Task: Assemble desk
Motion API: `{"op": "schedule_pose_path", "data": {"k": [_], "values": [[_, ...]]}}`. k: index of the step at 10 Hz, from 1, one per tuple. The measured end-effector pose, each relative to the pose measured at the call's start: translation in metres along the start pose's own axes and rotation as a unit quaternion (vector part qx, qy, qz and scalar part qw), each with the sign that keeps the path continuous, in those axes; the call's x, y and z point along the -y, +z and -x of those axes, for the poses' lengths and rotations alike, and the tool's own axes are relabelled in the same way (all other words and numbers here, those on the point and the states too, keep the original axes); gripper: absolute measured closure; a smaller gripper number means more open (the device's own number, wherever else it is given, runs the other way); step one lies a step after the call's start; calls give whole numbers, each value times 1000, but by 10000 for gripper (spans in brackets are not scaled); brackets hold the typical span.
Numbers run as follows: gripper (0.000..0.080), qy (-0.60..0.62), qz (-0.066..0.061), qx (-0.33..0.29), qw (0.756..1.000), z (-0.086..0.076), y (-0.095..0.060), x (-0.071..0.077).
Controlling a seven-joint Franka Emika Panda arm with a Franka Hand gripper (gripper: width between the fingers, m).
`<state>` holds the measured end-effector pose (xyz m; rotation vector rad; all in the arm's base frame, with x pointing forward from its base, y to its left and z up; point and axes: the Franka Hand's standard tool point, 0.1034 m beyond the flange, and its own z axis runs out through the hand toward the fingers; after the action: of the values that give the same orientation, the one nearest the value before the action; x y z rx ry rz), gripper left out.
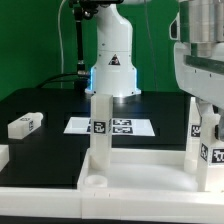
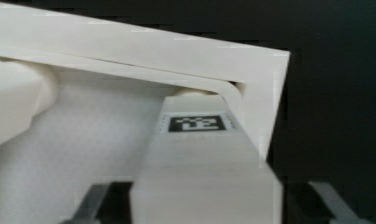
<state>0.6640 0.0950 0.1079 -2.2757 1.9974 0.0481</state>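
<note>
A black table stands before a green backdrop, with the robot's white base (image 1: 112, 62) at the far side. Nearest the camera lies the desk tabletop (image 1: 140, 172), a large white slab with a raised rim and a round corner socket (image 1: 92, 182) showing at its near corner on the exterior view's left. Three white square-section legs stand upright on the slab. The left upright leg (image 1: 100, 135) rises from the far corner on the exterior view's left, with a black-and-white tag facing the camera. The other two upright legs stand on the exterior view's right and also carry tags. The robot arm (image 1: 197, 50) reaches down from above onto one of these right legs. In the wrist view, the gripper (image 2: 211, 205) straddles that leg, one dark finger (image 2: 107, 200) on each side, and the leg runs away from the camera to meet the slab. A thin dark gap shows beside one finger, so the jaws look slightly parted and not clamped on the leg. Beyond the slab, the marker board (image 1: 110, 127) lies flat on the table, partly hidden by the left upright leg. A loose leg (image 1: 25, 124) lies on its side, well apart, on the exterior view's left. Another white part (image 1: 3, 156) is cut off by the picture's edge there.
</note>
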Motion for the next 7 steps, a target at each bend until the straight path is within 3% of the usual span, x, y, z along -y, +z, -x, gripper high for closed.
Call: {"op": "schedule_pose_path", "data": {"k": [2, 7], "values": [[183, -42, 2, -1, 999, 4, 1, -1], [150, -218, 4, -2, 976, 8, 2, -1]]}}
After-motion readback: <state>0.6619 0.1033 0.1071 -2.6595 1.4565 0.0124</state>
